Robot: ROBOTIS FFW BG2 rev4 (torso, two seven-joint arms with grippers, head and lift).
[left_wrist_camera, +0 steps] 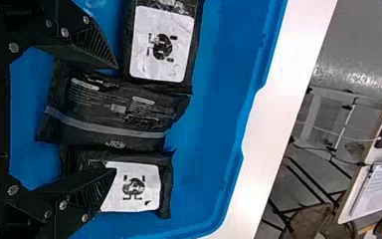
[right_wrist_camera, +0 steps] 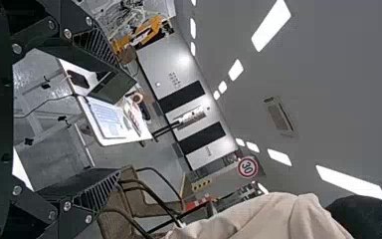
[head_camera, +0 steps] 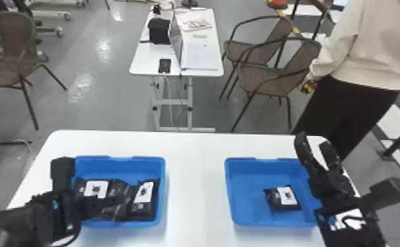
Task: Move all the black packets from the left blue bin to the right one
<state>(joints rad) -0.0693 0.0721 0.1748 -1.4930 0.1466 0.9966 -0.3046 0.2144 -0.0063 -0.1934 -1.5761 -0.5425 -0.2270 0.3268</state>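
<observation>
Near table: white, across the near part of the scene, the two bins apart on it (head_camera: 195, 184).
Far table: white, well beyond the near one, with a laptop and papers on it (head_camera: 140, 62).
Brown chairs: two just right of the far table (head_camera: 264, 75), a third well apart on the left.
Left blue bin: on the near table's left side, with three black packets inside (head_camera: 120, 167).
Right blue bin: on the near table's right side, apart from the left one, with one black packet inside (head_camera: 248, 193).
Left gripper: over the left bin (head_camera: 103, 202), its jaws spread wide above the packets; nothing is pinched. In the left wrist view one fingertip overlaps the right packet's label. I cannot tell whether either finger touches a packet.
Right gripper (head_camera: 314, 141): raised at the right side of the right bin, its jaws well apart and holding nothing.
Left packet: in the left bin, white label up (head_camera: 97, 189).
Middle packet: between the other two in that bin, printed side up, a pale stripe across it (left_wrist_camera: 114, 109).
Right packet: toward that bin's right wall, white label up (head_camera: 143, 197).
Packet in the right bin: toward the right side, lying on the bottom, white label up (head_camera: 282, 198).
</observation>
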